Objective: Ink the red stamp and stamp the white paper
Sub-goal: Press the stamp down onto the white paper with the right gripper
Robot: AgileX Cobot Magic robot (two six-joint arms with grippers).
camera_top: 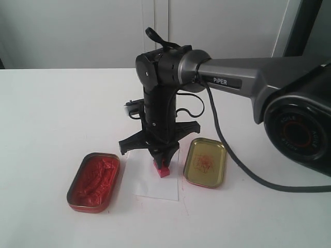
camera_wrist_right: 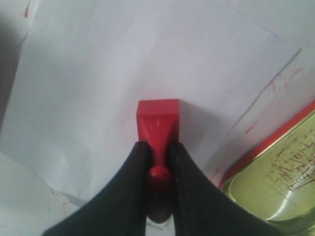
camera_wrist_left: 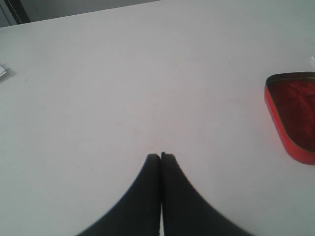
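A: Pls tell me quick, what does the right end effector (camera_top: 161, 157) do?
B: It is clenched on the red stamp (camera_top: 164, 169). The two black fingers (camera_wrist_right: 133, 167) grip the narrow handle from both sides, w/ the square base pointing down.
A: And where is the stamp exactly?
B: On the white paper (camera_top: 155, 186), upright, in the part of the sheet farther from the camera in the ext. view. The base seems to touch the sheet. How hard it presses, I cannot tell.
A: The paper itself?
B: It lies flat on the desk (camera_top: 51, 129), b/w the ink tin (camera_top: 94, 181) on the left and the gold lid (camera_top: 205, 163) on the right. The tin is open and full of lumpy red paste. The lid lies w/ its inside up and has reddish smears in it. The lid is just beside the paper's right edge. The tin is near the left edge.
A: Any marks?
B: In the right wrist view there are some thin red lines near the sheet's edge by the lid. If they are on the sheet or on the desk, I cannot tell.
A: And the other arm?
B: The left end effector (camera_wrist_left: 161, 156) is clenched too, fingers pressed together w/ nothing b/w them. It hangs over bare desk, and the ink tin is well apart from its tips.
A: Anything else?
B: A black cable (camera_top: 300, 189) comes down from the right arm and runs over the desk, passing near the lid.
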